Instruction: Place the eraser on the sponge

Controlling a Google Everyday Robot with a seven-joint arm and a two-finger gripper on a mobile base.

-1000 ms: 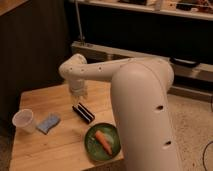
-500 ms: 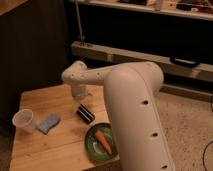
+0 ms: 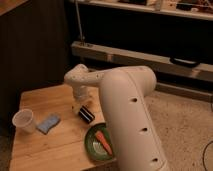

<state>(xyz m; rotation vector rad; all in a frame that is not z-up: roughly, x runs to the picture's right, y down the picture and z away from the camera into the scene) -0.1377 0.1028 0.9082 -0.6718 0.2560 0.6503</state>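
Lowered slightly, hand (image 3: 80,102) hangs over eraser (image 3: 86,114), apart from sponge (image 3: 48,123).

The arm (image 3: 127,105) partly hides the hand (image 3: 81,101) just above the eraser (image 3: 86,115).

Wooden table (image 3: 35,150) — cup (image 3: 23,120), sponge (image 3: 48,123), eraser (image 3: 86,114), green plate (image 3: 92,146) — gripper (image 3: 80,101) over eraser

You see the off-white gripper (image 3: 81,101) just above the black eraser (image 3: 86,114), over the pale wood-grain desk (image 3: 45,150). Your sponge (image 3: 48,123) is light blue and the cup (image 3: 23,120) translucent white. An orange carrot (image 3: 104,142) lies on a dark green plate (image 3: 89,145). The arm (image 3: 127,110) is white, dotted with dark holes.
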